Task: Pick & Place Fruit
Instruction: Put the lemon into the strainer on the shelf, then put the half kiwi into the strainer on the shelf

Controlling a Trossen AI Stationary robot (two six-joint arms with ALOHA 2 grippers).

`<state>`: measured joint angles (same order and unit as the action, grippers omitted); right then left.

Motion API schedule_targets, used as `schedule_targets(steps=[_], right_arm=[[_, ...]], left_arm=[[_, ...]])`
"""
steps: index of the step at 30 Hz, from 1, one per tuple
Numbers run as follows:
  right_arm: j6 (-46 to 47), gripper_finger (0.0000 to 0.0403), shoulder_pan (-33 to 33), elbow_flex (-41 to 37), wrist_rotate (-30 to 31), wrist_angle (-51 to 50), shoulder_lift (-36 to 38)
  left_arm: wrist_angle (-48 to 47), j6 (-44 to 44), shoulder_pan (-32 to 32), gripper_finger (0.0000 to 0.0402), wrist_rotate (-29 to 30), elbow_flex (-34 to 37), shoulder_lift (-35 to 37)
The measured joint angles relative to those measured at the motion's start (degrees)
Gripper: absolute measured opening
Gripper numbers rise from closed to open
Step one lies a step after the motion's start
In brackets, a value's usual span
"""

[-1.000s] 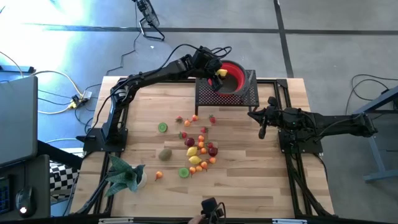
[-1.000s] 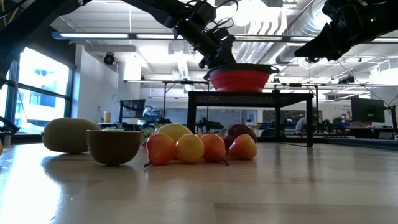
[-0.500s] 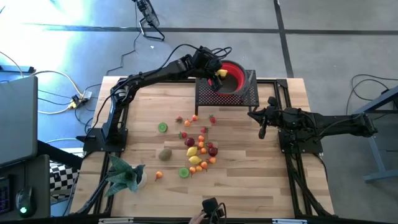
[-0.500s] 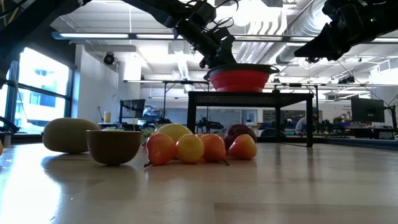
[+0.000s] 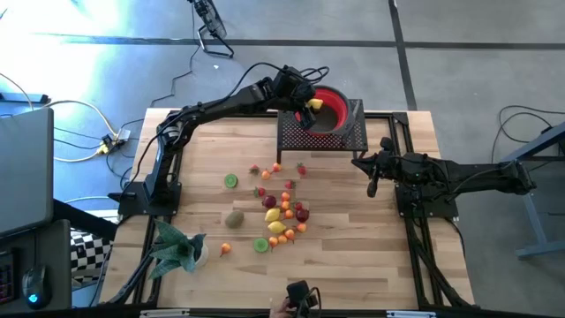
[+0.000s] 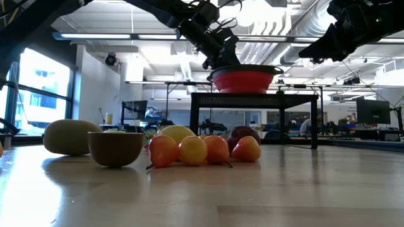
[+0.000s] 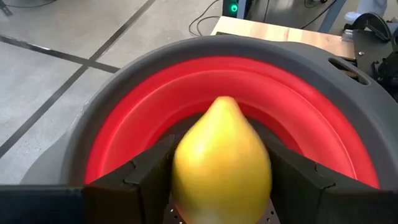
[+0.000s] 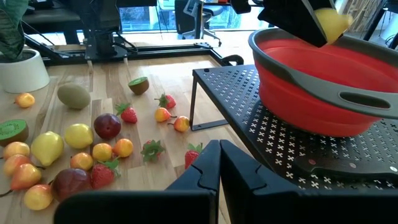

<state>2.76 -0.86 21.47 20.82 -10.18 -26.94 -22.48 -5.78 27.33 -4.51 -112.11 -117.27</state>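
Your left jaws [image 7: 217, 180] sit partly open around a yellow lemon [image 7: 221, 162], one dark finger [image 7: 146, 174] pressed to each side of it, so the lemon is held between them. The high view puts that lemon [image 5: 313, 104] over the near-left rim of the red bowl [image 5: 334, 104], above the bowl's red inside rather than resting in it. The bowl, red with a grey rim, stands on a black perforated stand [image 5: 349, 137] at the far edge of the table [image 5: 353, 256]. From the low view you see the left arm reaching down to the bowl [image 6: 243, 80] on top of that stand.

Your right jaws [image 8: 219, 163] are fully closed with nothing between them. The right arm waits over the right side of the table, just in front of the stand, its jaws [image 5: 372, 187] pointing toward the middle.

The rest of the fruit lies loose on the table in front of the stand, well apart from the bowl: a cluster of strawberries [image 8: 129, 113], two dark-red plums [image 8: 107, 125], lemons [image 8: 78, 135] and small oranges [image 8: 122, 147], with a whole kiwi [image 5: 234, 217] and two green-faced kiwi halves [image 5: 230, 181] to the left of the cluster. A green leafy plant [image 5: 177, 250] in a white pot stands near the table's front-left corner.
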Motion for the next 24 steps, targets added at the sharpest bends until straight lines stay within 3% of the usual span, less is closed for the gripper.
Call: schedule_targets(steps=[10,24], right_arm=[[0.0,0.0003,0.0,0.0,0.0,0.0,0.0],[0.0,0.0003,0.0,0.0,0.0,0.0,0.0]], left_arm=[[-0.4,0.2,0.0,0.0321,0.0,0.0,0.0],[-0.5,0.1,0.0,0.0329,0.0,0.0,0.0]])
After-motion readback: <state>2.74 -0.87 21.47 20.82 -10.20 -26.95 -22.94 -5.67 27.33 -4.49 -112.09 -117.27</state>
